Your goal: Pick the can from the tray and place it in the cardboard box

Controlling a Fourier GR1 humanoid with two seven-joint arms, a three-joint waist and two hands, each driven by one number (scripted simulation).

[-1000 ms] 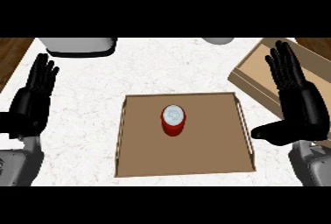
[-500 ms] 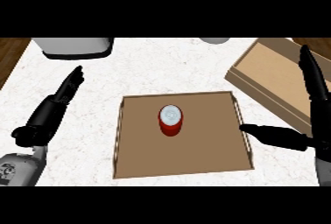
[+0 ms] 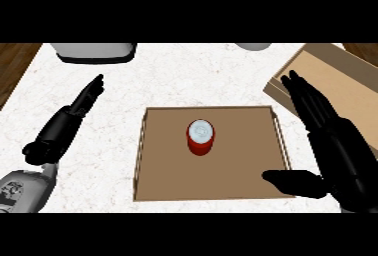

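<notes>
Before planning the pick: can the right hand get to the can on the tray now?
Probably yes. The right hand is open beside the tray, and nothing stands between it and the upright can.

White speckled counter (image 3: 184,80) — grey appliance (image 3: 97,52) at the far left edge, pale rounded object (image 3: 253,46) at the far edge — well apart.

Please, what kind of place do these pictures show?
Probably a kitchen counter: a white speckled worktop with a wooden floor at its corners. On it are a brown tray holding a red can, a cardboard box, and a grey appliance at the back.
</notes>
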